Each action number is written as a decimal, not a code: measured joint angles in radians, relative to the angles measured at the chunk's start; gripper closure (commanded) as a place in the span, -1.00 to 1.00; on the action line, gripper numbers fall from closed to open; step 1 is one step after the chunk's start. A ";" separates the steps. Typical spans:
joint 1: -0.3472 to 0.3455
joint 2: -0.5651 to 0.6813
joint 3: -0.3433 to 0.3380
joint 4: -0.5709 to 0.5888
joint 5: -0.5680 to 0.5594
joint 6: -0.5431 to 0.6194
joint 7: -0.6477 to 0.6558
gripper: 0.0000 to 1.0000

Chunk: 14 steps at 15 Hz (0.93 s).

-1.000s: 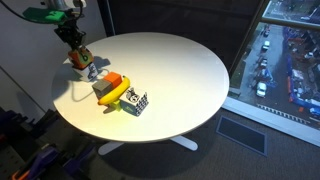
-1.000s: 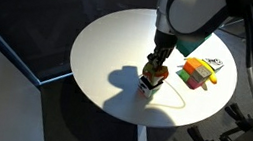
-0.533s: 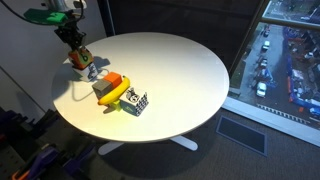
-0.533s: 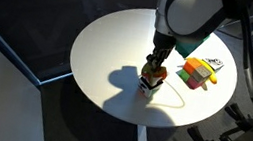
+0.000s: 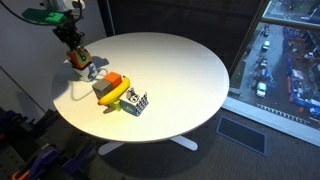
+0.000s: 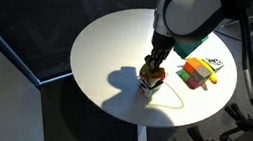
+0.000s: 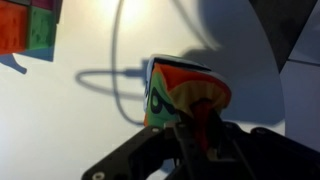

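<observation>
My gripper (image 5: 75,45) stands over the table's edge, shut on a small orange, green and red object (image 5: 80,58). In an exterior view the object (image 6: 150,79) sits on top of a white cube with a black pattern on the white round table (image 6: 120,44) under the gripper (image 6: 155,65). The wrist view shows the object (image 7: 180,90) close up, with a red part of it running down between the dark jaws of the gripper (image 7: 195,128). It does not rest on the table itself.
A cluster of coloured blocks (image 5: 112,90) with a black-and-white patterned cube (image 5: 137,102) lies a short way off; the blocks (image 6: 197,73) (image 7: 28,25) show in the other views too. A thin grey shadow of a cable (image 7: 118,80) loops over the tabletop beside the object. A window lies beyond the table.
</observation>
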 measured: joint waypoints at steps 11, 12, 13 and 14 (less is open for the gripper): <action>-0.009 0.004 0.000 -0.005 0.000 0.000 -0.001 0.02; -0.009 0.004 0.000 -0.005 0.000 0.000 -0.001 -0.06; -0.010 0.004 0.000 -0.005 0.000 0.000 -0.001 -0.22; -0.010 0.004 0.000 -0.005 0.000 0.000 -0.001 -0.36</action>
